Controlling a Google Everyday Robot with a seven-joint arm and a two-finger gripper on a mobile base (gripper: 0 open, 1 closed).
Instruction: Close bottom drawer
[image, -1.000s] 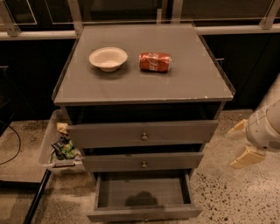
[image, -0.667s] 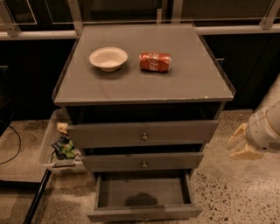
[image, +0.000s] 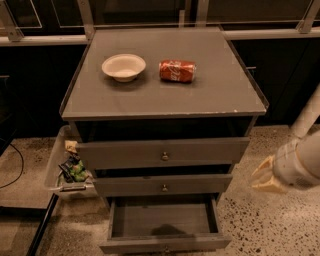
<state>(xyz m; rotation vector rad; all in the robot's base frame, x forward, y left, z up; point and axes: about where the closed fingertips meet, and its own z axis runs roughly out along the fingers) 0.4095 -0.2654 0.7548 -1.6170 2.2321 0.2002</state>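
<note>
The bottom drawer (image: 165, 243) is seen pulled out at the lower centre of the frame, and, with the end effector (image: 265, 179) held well apart at the right edge, its jaws shut, the slim front could be struck off-centre and jammed askew.

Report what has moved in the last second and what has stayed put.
The gripper, out to the right of the cabinet, has dropped a little lower, toward the level of the bottom drawer. It has taken hold of nothing and touches nothing. The bottom drawer is still pulled open, and the bowl and the can lie where they were on top.
</note>
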